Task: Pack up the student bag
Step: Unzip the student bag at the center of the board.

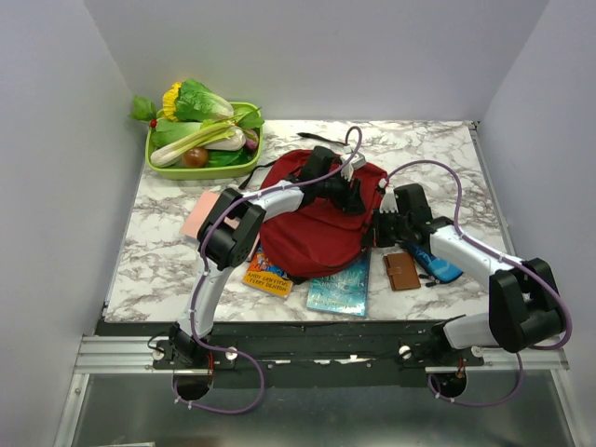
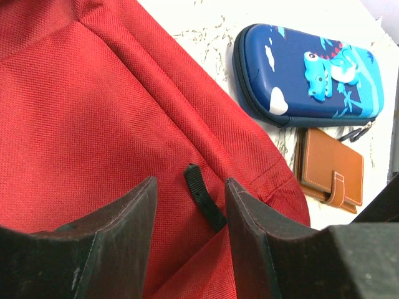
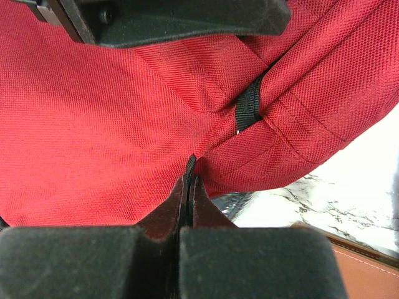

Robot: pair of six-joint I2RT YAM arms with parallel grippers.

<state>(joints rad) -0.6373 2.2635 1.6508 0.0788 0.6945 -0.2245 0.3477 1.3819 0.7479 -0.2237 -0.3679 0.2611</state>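
Packing barely begun: books (image 1: 340, 287), case (image 2: 308, 71) and wallet (image 2: 330, 165) lie outside the bag (image 1: 317, 233). The left claw (image 2: 190, 187) gapes astride a zip tab (image 2: 202, 196), gripping nothing; the right claw (image 3: 189, 184) is closed, seemingly pinching the black trim (image 3: 189, 165).

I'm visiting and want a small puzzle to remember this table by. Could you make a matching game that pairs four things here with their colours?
Things:
1. student bag
2. pencil case
3. wallet
4. vegetable tray

Colours:
A. green
B. brown
C. dark red
D. blue with a cartoon picture

Pairs: 1-C, 2-D, 3-B, 4-A
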